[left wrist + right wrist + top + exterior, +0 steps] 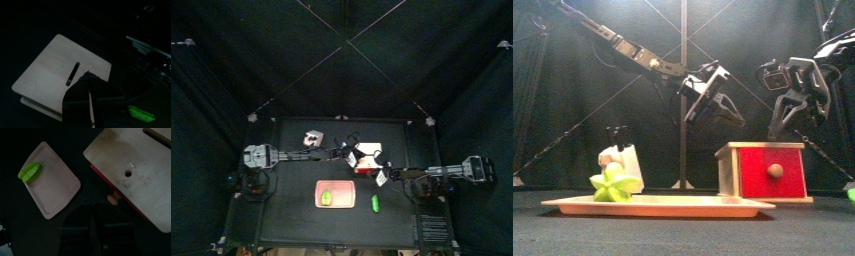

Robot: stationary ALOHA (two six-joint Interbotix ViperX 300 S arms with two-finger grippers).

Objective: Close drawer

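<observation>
The drawer (764, 170) is a white box with a red front and a round knob (775, 171), standing right of the table's middle (369, 158). In the right wrist view the red front (100, 176) stands out a little from under the white top (137, 165). My right gripper (99, 210) hangs above and before that front with its jaws together, the knob (115, 199) just past the tips. It holds nothing. My left gripper (88, 82) hovers over the box's top (57, 67) from the other side, jaws together and empty.
A flat pink tray (660, 206) lies at the front left of the drawer with a green piece (609, 185) on it. A grey-white cube (314, 135) stands further back. Another green piece (376, 204) lies near the front edge.
</observation>
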